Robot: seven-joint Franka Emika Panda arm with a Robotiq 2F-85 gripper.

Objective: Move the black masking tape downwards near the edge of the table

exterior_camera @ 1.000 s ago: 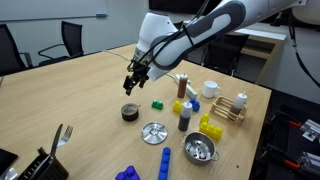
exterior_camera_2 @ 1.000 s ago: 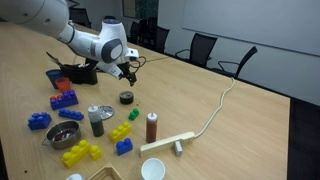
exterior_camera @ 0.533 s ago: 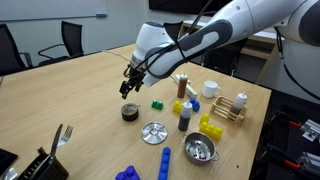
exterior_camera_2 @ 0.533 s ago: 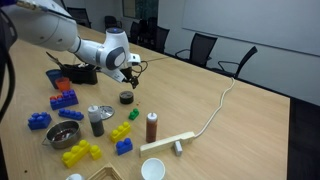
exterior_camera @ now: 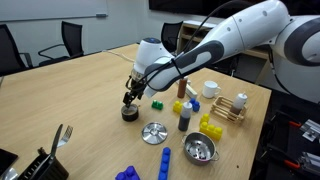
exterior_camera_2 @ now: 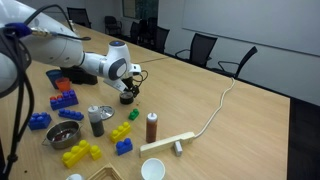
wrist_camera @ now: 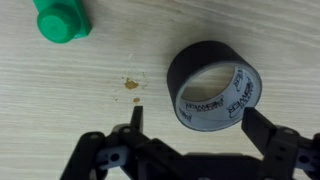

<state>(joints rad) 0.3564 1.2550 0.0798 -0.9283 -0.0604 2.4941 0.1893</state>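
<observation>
Exterior view, arm from upper right: the gripper [exterior_camera: 130, 97] hangs just above the black masking tape [exterior_camera: 129, 112], which lies flat on the table [exterior_camera: 70, 95] at centre frame, left of a green block [exterior_camera: 157, 103]. From here we cannot tell how the jaws stand.

Exterior view, arm from the left: gripper [exterior_camera_2: 127, 91] sits right over the tape [exterior_camera_2: 126, 98]. The tape is plainly visible, a dark ring under the gripper.

Wrist view: the tape [wrist_camera: 205, 52] fills the centre right, hole facing up, bare wood showing through it. The gripper [wrist_camera: 195, 118] enters from the bottom edge. Jaws are apart, one either side of the roll: the left tip is clear of the wall, while the right tip seems to meet the rim, though contact is hard to judge. Nothing is clamped yet. The ring is round, so there is no long axis to line up.

There is dark print on the inner core, a repeated word ending in 'WER', its start too blurred to read. A green block [wrist_camera: 62, 20] sits upper left and a small brown stain [wrist_camera: 130, 85] is left of the roll.
</observation>
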